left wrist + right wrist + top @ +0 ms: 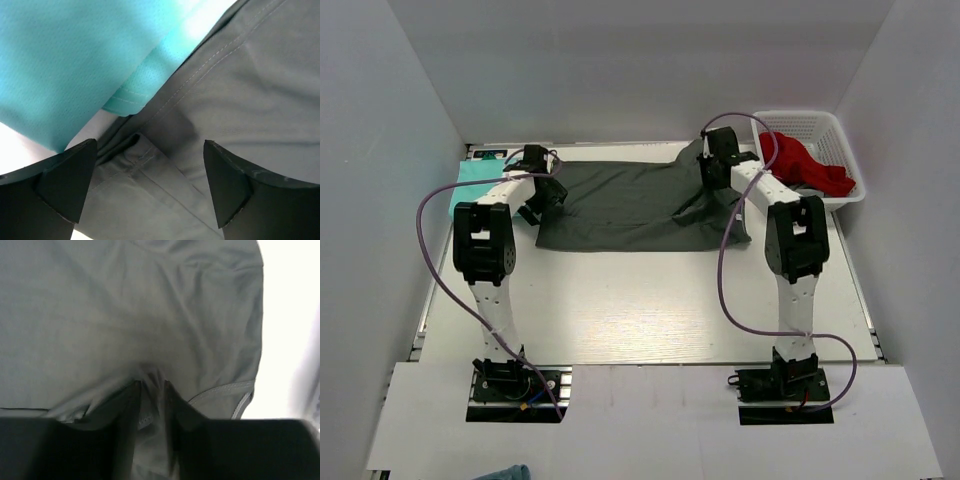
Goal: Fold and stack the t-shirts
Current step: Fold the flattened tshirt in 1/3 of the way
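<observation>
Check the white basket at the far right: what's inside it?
A crumpled red garment fills much of the basket. Whatever lies beneath it, and the basket's floor there, is covered.

pale wood table [650,320], white walls [620,60]

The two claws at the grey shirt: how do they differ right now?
The left gripper stands open, fingers wide apart over the grey t-shirt; the right gripper is shut, pinching a fold of it. The left gripper is at the shirt's left end, beside the turquoise t-shirt; the right gripper is at its right end, near the white basket. Both point down at that shirt.
</observation>
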`<action>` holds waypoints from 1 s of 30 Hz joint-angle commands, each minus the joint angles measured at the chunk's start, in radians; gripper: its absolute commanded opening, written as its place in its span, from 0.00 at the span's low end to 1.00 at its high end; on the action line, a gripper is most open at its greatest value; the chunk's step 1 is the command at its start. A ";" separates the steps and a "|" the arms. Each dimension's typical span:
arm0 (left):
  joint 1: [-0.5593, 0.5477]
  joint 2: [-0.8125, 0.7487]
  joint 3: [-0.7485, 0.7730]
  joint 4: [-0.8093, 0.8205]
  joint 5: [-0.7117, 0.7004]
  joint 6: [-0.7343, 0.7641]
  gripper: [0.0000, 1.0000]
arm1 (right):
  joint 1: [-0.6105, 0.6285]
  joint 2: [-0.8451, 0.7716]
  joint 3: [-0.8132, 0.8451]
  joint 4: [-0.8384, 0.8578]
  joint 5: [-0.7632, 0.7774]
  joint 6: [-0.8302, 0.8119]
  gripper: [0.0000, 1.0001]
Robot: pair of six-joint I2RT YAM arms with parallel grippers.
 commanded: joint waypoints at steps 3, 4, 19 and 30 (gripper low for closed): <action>-0.006 -0.074 0.028 0.017 0.023 0.057 1.00 | -0.017 -0.026 0.082 -0.063 -0.063 -0.044 0.54; -0.006 -0.083 0.027 0.017 0.033 0.057 1.00 | -0.019 -0.088 -0.003 -0.055 -0.072 -0.019 0.68; -0.015 -0.313 -0.206 0.130 0.136 0.112 1.00 | -0.005 -0.284 -0.377 0.184 -0.434 0.186 0.90; -0.015 -0.344 -0.293 0.153 0.115 0.112 1.00 | -0.005 0.003 -0.167 0.327 -0.588 0.379 0.89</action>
